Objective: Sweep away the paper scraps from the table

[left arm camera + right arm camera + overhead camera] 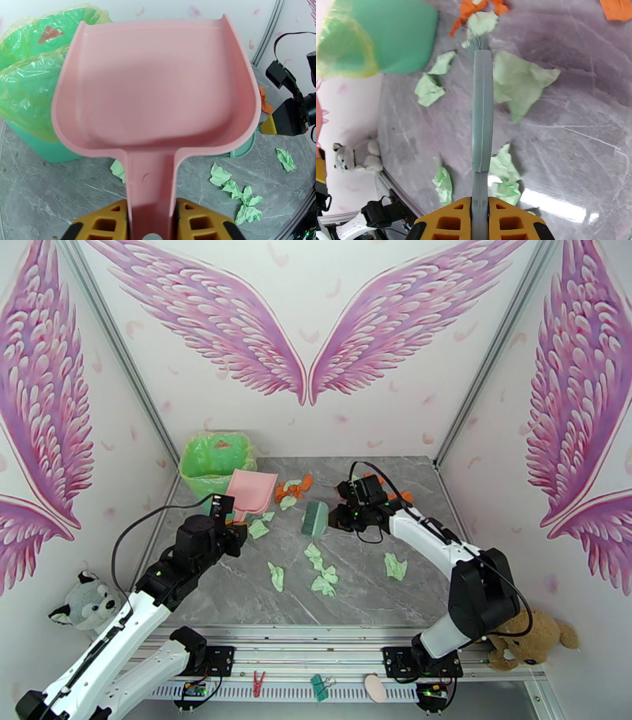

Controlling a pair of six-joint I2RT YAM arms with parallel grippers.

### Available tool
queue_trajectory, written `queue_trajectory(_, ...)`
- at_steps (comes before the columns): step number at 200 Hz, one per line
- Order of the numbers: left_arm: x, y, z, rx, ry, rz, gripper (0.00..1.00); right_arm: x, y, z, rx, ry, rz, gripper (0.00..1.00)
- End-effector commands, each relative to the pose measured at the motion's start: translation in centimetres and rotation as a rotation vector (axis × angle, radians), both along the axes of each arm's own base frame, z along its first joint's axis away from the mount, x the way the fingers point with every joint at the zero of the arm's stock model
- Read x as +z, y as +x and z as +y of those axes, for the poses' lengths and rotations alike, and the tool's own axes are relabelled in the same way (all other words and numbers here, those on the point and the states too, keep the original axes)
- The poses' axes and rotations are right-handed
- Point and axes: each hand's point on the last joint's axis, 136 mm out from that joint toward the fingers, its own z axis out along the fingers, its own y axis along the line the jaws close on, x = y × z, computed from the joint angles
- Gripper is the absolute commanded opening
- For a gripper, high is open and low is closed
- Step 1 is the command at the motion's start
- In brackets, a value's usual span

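Clamping the pink dustpan [158,87], the left gripper [152,219] should lower it; the right gripper's [480,211] clamped hand brush [482,110] pushes paper scraps [320,571] in.

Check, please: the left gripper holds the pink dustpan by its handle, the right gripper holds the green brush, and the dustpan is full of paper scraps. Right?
The pink dustpan is empty, as the left wrist view shows; the paper scraps lie on the table. The left gripper does hold its handle, and the right gripper the green brush.
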Motion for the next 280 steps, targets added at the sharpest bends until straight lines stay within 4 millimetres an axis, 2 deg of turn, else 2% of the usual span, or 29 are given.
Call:
queue_trajectory(1,0.1,0.2,-0.1,0.001,-0.014,-0.009,0.00,2.3,-0.4,2.9,0.039,0.126,-0.001,0.00)
queue_trajectory(28,0.0,0.1,-0.2,-0.007,-0.018,-0.005,0.00,2.7,0.0,6.9,0.077,0.181,0.003,0.00)
queue_trajectory(49,0.0,0.0,-0.2,-0.008,-0.018,-0.003,0.00,2.2,0.9,10.1,0.099,0.222,0.025,0.00)
queue_trajectory(71,0.1,-0.1,0.0,-0.004,-0.022,-0.008,0.00,1.3,2.4,12.4,0.094,0.275,0.062,0.00)
queue_trajectory(89,0.1,-0.2,0.0,0.000,-0.023,-0.009,0.00,0.2,3.6,13.5,0.080,0.301,0.094,0.00)
queue_trajectory(112,0.0,-0.1,0.0,0.000,-0.022,-0.009,0.00,-2.3,4.8,14.3,0.059,0.298,0.145,0.00)
queue_trajectory(158,-0.1,0.0,0.1,0.005,-0.019,-0.012,0.00,-6.8,4.7,14.6,0.059,0.269,0.222,0.00)
queue_trajectory(176,-0.1,0.0,0.1,0.005,-0.019,-0.012,0.00,-8.4,4.2,13.6,0.059,0.241,0.246,0.00)
queue_trajectory(192,-0.1,0.0,0.1,0.002,-0.020,-0.012,0.00,-9.7,3.8,11.9,0.050,0.221,0.269,0.00)
queue_trajectory(224,-0.2,0.1,0.1,0.006,-0.020,-0.013,0.00,-11.6,3.1,6.1,-0.009,0.178,0.303,0.00)
queue_trajectory(248,-0.2,0.1,0.1,0.004,-0.019,-0.012,0.00,-11.7,2.6,1.5,-0.058,0.141,0.301,0.00)
queue_trajectory(280,-0.2,0.2,-0.1,-0.002,-0.022,-0.008,0.00,-10.1,1.9,-3.4,-0.102,0.107,0.269,0.00)
